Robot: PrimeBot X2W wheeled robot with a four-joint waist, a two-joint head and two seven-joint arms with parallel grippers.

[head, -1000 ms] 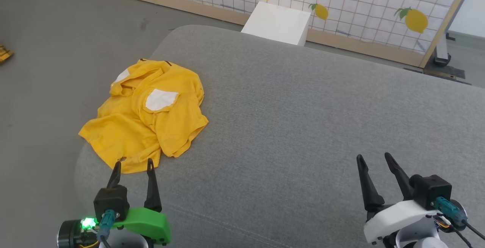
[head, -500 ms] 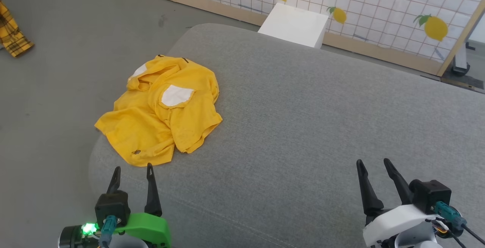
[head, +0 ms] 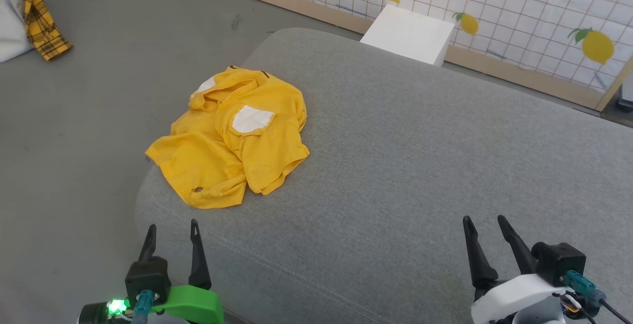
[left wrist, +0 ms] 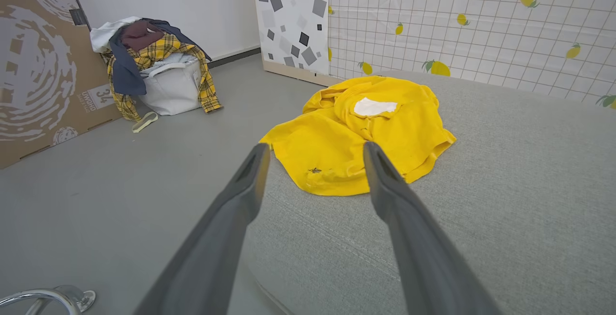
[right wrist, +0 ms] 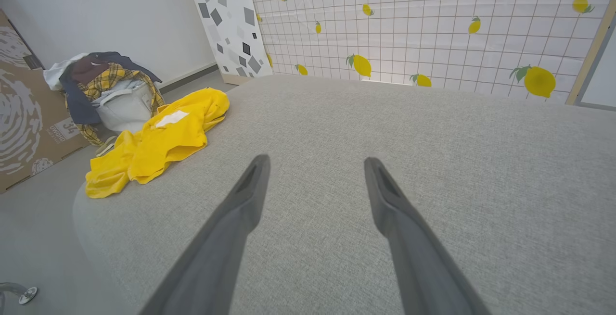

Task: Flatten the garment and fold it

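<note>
While both our arms sit low at the bottom of the head view, fingers pointing up the frame, our left gripper (head: 173,223) and right gripper (head: 483,217) stand spread wide, holding nothing. Above the left one, at centre left, the crumpled bright yellow cotton T-shirt (head: 232,141) with white patches lies on the broad grey fabric cushion (head: 420,165), its left corner at the cushion's edge.
</note>
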